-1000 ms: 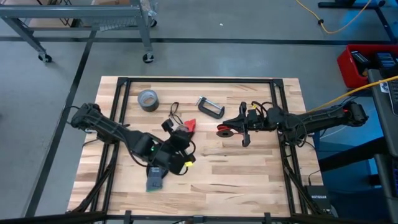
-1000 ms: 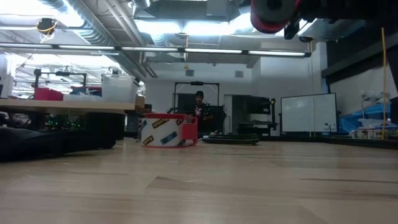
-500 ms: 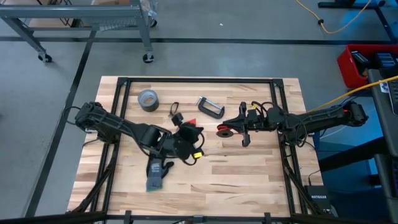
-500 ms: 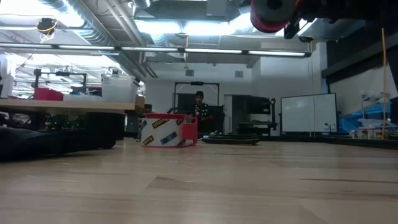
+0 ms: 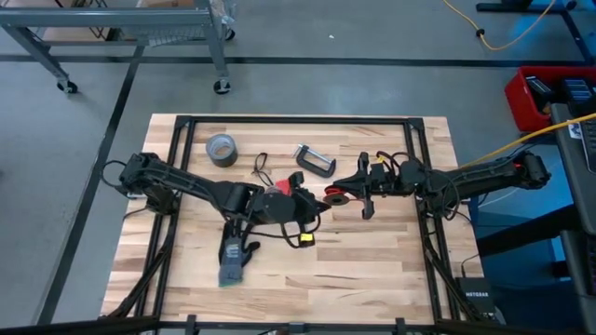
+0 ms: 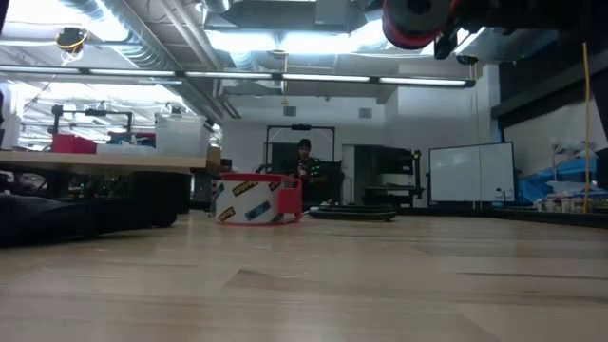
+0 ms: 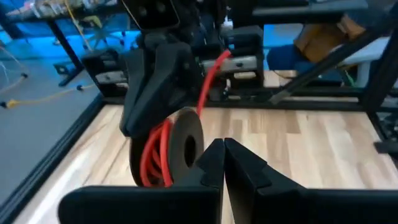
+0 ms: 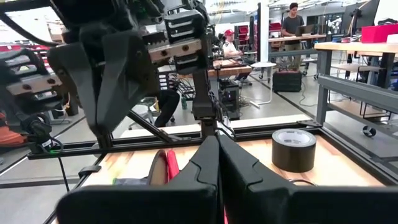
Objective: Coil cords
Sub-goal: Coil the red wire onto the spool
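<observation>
The red cord [image 5: 337, 196] sat wound on a dark round spool, held up off the counter [image 5: 372, 261] near its middle by the right tool [image 5: 351, 189]. In the left wrist view the red cord [image 7: 155, 155] showed as several turns around the spool, with one strand sticking up past the right tool's dark fingers [image 7: 158, 81], its end free. From table height the red coil [image 6: 415, 21] hung high above the wood. The black cord [image 5: 260, 166] lay in a small loop on the counter, between the grey tape roll [image 5: 221, 148] and the metal C-clamp [image 5: 315, 160], apart from both arms.

The left tool [image 5: 300, 181] was just beside the red coil, reaching in from the left, its two fingers [image 7: 214, 165] pressed together with nothing between them. A small yellow tag was on the left arm, and a grey glove [image 5: 233, 263] lay nearer the front edge, well apart from the cords.

In the right wrist view the right tool's fingers [image 8: 214, 163] looked closed, with the grey tape roll [image 8: 293, 149] standing on the counter beyond. At table height a red-edged tape ring [image 6: 256, 199] stood on the counter. People stood or sat at benches in the room behind.
</observation>
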### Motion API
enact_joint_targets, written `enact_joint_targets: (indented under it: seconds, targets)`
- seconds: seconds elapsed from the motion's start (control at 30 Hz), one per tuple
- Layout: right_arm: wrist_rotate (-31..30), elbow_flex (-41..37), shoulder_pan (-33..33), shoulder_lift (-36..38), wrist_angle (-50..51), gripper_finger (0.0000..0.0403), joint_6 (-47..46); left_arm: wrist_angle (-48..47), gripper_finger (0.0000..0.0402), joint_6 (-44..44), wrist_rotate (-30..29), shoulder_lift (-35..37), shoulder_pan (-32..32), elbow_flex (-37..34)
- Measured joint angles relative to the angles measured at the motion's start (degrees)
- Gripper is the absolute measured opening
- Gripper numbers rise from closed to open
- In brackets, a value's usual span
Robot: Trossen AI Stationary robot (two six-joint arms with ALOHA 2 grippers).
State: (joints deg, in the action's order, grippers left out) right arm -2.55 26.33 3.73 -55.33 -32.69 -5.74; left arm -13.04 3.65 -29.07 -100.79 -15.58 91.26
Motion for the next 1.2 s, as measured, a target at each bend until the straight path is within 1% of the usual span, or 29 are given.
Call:
enact_joint_targets:
  seconds: [0.17, 0.27, 0.33, 0.4, 0.47, 0.6, 0.7, 0.83, 1.03, 1.2]
  targets:
    - [0.0, 0.0, 0.0, 0.0, 0.0, 0.0005, -0.3, 3.7, 0.0004, -1.1, -0.1, -0.7, 1.6, 0.0]
    - [0.0, 0.0, 0.0, 0.0, -0.1, 0.0005, -0.4, 3.4, 0.0004, -3.2, 0.4, -1.2, 2.2, 0.0]
    - [0.0, 0.0, 0.0, 0.0, -0.3, 0.0005, -0.4, 2.9, 0.0012, -3.9, 1.3, -1.6, 2.5, 0.0]
    - [0.0, 0.0, 0.0, 0.0, -0.3, 0.0005, -0.4, 3.7, 0.0031, -3.6, 2.2, -2.4, 2.9, 0.0]
    - [0.0, 0.0, 0.0, 0.0, -0.2, 0.0005, -0.4, 3.8, 0.0059, -3.0, 2.1, -3.1, 3.1, 0.0]
    - [-0.3, 0.0, 0.0, 0.0, -0.1, 0.0005, -0.4, 8.1, 0.0113, -4.6, 2.1, -4.3, 3.3, 0.0]
    - [0.0, 0.0, 0.0, 0.0, -0.2, 0.0005, -0.4, 12.2, 0.0134, -6.8, 2.2, -4.4, 3.3, 0.0]
    - [0.1, 0.0, 0.0, 0.0, -0.2, 0.0005, -0.4, 14.7, 0.0135, -7.6, 2.3, -4.3, 3.3, 0.0]
    - [0.1, 0.0, 0.0, 0.0, -0.5, 0.0005, -0.4, 16.3, 0.0112, -8.7, 7.4, -4.3, 3.3, 0.0]
    - [0.1, 0.0, 0.0, 0.0, -0.8, 0.0005, -0.4, 20.1, 0.0102, -11.7, 8.8, -6.1, 3.2, 0.0]
